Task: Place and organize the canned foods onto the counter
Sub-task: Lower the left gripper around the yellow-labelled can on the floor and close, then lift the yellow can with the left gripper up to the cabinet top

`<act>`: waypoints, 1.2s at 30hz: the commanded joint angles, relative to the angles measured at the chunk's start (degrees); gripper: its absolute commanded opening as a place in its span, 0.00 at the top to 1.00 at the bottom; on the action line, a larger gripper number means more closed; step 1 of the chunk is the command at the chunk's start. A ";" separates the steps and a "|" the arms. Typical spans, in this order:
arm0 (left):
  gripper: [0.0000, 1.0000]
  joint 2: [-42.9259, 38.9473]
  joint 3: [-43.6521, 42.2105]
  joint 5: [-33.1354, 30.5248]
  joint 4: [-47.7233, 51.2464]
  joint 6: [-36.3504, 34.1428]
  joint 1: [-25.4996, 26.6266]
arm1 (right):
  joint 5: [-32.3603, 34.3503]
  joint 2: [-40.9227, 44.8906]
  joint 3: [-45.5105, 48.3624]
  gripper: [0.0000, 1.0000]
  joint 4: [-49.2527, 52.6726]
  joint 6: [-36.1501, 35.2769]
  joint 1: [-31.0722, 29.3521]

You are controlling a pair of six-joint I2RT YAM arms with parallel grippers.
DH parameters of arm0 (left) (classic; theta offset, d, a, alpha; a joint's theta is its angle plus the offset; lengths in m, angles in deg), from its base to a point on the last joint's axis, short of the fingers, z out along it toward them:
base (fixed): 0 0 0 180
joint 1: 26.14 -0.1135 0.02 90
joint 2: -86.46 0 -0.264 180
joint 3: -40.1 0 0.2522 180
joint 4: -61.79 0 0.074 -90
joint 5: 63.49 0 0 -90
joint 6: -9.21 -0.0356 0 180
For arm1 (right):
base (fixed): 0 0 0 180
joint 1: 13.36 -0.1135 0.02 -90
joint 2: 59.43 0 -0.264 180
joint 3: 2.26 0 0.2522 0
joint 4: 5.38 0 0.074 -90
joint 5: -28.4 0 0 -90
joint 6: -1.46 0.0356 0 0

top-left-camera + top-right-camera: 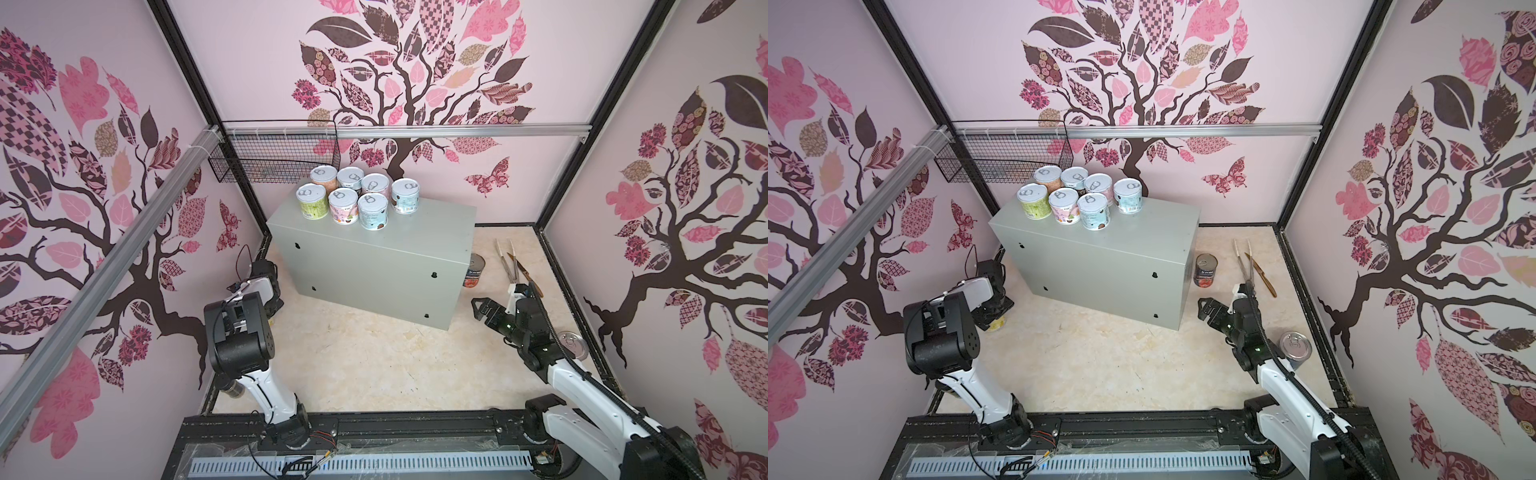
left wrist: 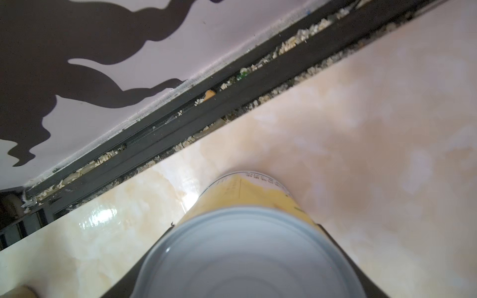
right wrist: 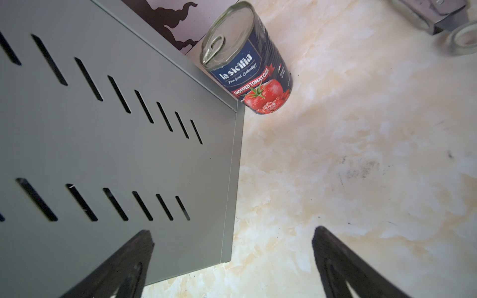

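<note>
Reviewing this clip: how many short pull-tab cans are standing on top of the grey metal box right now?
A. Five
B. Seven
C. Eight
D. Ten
B: in both top views, seven short cans stand on the grey box, four in the back row and three in front.

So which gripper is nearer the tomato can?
Right. The right gripper is open just before the tomato can; the left gripper, across the grey box, holds a yellow can.
</note>
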 commanded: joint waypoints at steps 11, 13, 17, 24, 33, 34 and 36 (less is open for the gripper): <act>0.49 -23.30 -3.13 10.72 5.27 -5.25 3.54 | -4.36 3.56 -1.20 0.00 0.80 1.00 0.25; 0.50 -27.64 -4.28 12.77 6.39 -6.99 4.38 | -5.27 3.87 -1.13 0.00 0.72 1.41 0.24; 0.50 -34.61 -4.84 13.61 9.54 -9.65 9.13 | -7.27 5.02 -1.02 0.00 1.23 1.72 0.21; 0.50 -42.37 1.87 7.27 17.81 -12.66 26.47 | -6.92 9.45 -2.84 0.00 7.49 0.68 0.24; 0.50 -43.04 15.40 4.23 28.04 -15.05 43.87 | -6.66 12.84 -6.72 0.00 13.98 -0.66 0.25; 0.50 -42.89 16.77 4.55 28.77 -15.38 45.29 | -6.58 13.03 -7.38 0.00 14.85 -1.22 0.23; 0.50 -42.18 19.80 4.94 30.61 -16.29 47.57 | -6.48 13.12 -8.58 0.00 16.11 -2.06 0.24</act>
